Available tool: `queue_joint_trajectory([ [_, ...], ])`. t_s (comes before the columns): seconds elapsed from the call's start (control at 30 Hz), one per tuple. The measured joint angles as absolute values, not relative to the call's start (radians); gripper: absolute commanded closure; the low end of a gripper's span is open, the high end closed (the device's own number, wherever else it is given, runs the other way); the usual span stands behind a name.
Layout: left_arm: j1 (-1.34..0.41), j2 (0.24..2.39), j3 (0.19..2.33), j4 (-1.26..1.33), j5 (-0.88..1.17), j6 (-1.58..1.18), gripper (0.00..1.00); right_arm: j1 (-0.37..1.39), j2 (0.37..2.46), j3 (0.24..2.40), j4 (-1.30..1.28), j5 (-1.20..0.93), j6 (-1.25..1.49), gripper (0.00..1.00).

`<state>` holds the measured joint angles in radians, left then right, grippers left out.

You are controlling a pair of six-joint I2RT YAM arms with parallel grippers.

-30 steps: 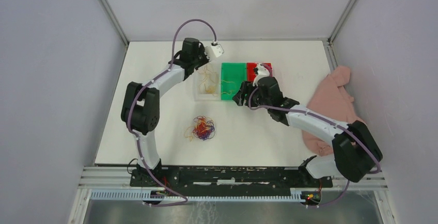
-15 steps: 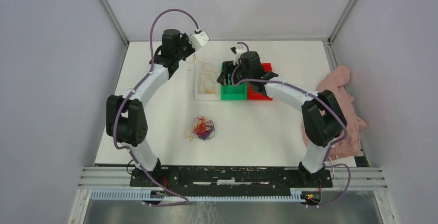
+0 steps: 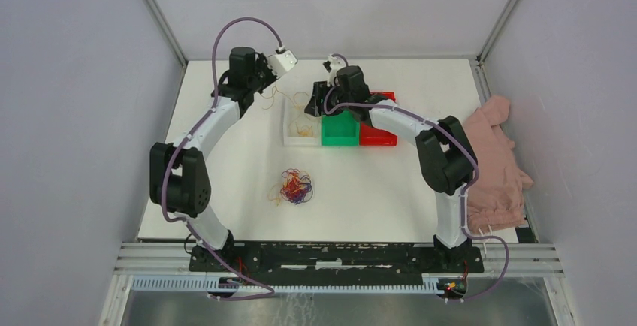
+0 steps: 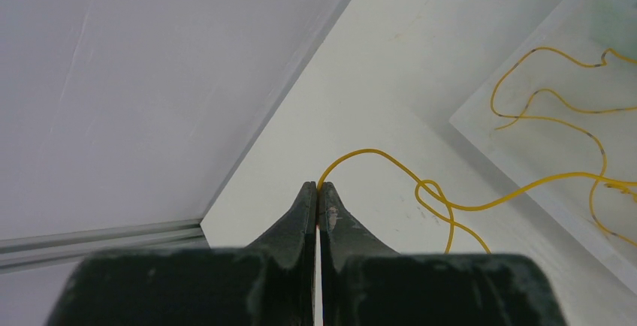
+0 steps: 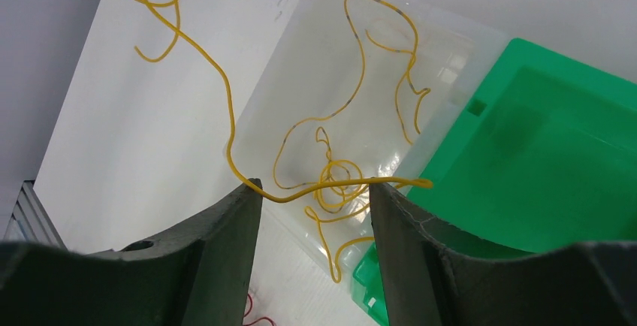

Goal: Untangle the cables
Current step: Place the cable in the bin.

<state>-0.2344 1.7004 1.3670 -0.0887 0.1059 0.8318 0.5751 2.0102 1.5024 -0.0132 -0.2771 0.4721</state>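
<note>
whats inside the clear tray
Loops of yellow cable lie in the clear tray; a strand runs out over its rim to the shut left gripper. Fingers of the right gripper hide part of the tray's right side.

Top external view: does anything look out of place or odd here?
A crumpled pink cloth lies at the right edge of the table and seems unrelated to the untangling. Also, the yellow cable trails out of the clear tray, with one end reaching over the green bin rim.

2 arms [image 3: 214, 121]: white links, black joints, lilac hoses [image 3: 223, 31], black tools [image 4: 319, 191].
</note>
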Motion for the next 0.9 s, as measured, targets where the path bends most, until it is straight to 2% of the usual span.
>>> queue_joint_trajectory([
  [0.47,-0.164,1.648,1.367,-0.143,0.104,0.878,0.97,0.574,2.136,1.589,0.015,-0.372,0.544,0.43],
  [0.7,-0.148,1.628,1.345,-0.157,0.106,0.894,0.97,0.550,2.139,1.565,0.211,-0.527,0.687,0.43],
  [0.9,-0.162,1.628,1.344,-0.168,0.137,0.876,0.97,0.514,2.139,1.521,0.279,-0.564,0.748,0.44],
])
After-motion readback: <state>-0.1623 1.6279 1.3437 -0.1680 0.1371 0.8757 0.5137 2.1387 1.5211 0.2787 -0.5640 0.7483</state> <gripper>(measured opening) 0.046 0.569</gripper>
